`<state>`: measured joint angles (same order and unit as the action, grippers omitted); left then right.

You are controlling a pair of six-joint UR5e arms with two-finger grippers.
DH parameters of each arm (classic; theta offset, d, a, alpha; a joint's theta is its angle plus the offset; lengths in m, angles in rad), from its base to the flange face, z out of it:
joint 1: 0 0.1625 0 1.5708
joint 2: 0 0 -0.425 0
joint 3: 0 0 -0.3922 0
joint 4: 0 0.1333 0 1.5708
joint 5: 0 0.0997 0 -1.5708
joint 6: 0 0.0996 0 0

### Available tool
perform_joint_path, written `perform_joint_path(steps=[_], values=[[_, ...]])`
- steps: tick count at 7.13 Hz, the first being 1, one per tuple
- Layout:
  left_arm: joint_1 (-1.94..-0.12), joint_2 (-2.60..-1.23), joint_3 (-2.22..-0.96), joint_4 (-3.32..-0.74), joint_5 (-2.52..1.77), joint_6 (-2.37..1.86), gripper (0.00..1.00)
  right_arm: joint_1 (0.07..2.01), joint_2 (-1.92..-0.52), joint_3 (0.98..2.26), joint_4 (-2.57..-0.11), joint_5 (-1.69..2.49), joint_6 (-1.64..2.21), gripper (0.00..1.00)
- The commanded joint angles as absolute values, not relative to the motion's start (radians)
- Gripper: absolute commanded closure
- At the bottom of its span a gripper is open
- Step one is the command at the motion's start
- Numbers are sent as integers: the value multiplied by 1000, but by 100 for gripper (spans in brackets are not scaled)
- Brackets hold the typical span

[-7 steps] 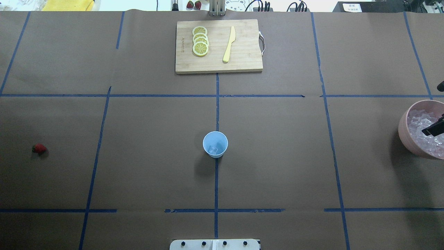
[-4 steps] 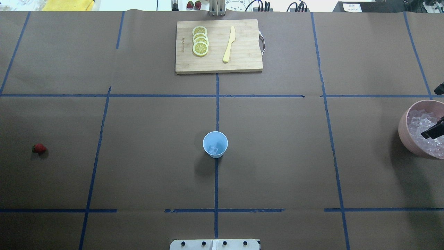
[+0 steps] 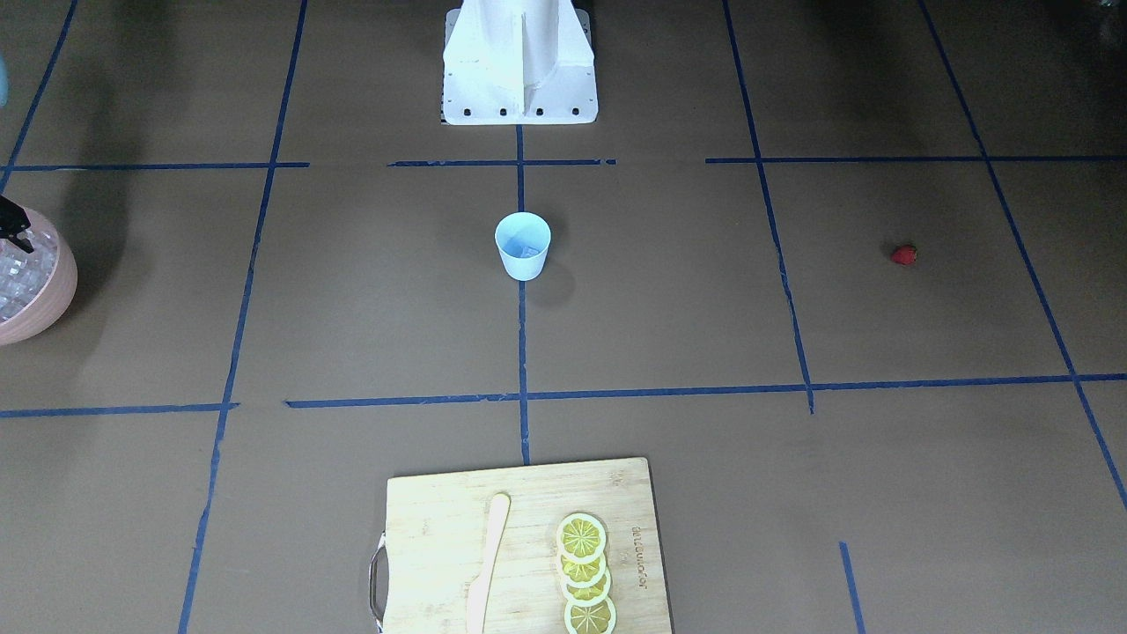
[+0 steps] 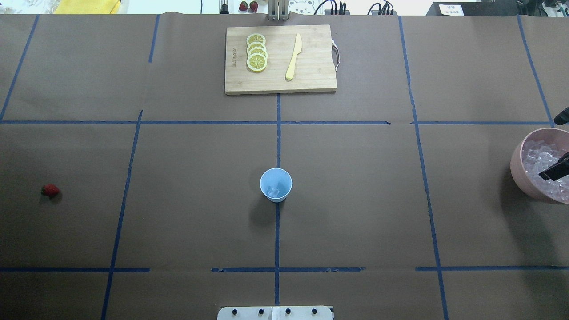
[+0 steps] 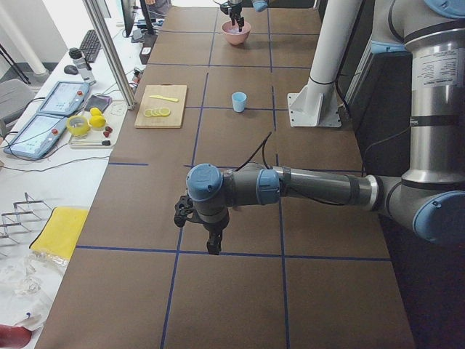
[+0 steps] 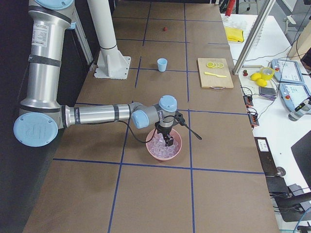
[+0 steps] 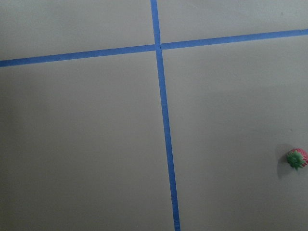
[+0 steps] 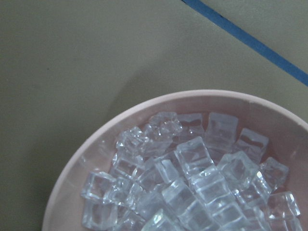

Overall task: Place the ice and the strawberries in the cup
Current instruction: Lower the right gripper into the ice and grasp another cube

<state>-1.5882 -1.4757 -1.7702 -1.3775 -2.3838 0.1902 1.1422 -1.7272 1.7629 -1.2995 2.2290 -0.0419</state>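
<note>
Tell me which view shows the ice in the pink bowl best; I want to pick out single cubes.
The right wrist-mounted view: the ice is close, cubes distinct inside the pink bowl. Overhead and front-facing cut the bowl at their edges; exterior right shows it nearly whole but small; exterior left, tiny.

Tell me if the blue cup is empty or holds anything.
Not empty: the overhead view shows an ice cube on the bottom of the upright cup; the strawberry lies outside it.

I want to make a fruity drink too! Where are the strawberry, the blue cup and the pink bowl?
strawberry (image 4: 50,190), overhead view, on its red body.
blue cup (image 4: 276,177), overhead view, on its bare inner wall.
pink bowl (image 4: 515,166), overhead view, on its outer wall.
</note>
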Motion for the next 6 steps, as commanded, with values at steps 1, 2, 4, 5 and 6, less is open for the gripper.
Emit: perform_joint_path(steps=[1, 2, 4, 5, 6], values=[[-1589, -1476, -1770, -1378, -2384, 190, 0, 1126, -1726, 1759, -1307, 2229, -41, 43], [-1589, -1476, -1770, -1378, -2384, 190, 0, 1126, -1724, 1761, -1307, 2230, -40, 76], [-1589, -1476, -1770, -1378, -2384, 190, 0, 1126, -1724, 1764, -1307, 2230, -41, 90], [-1589, -1476, -1772, -1378, -2384, 190, 0, 1127, -1726, 1767, -1307, 2230, -41, 92], [-1589, -1476, -1772, -1378, -2384, 190, 0, 1129, -1727, 1770, -1307, 2230, -43, 92]])
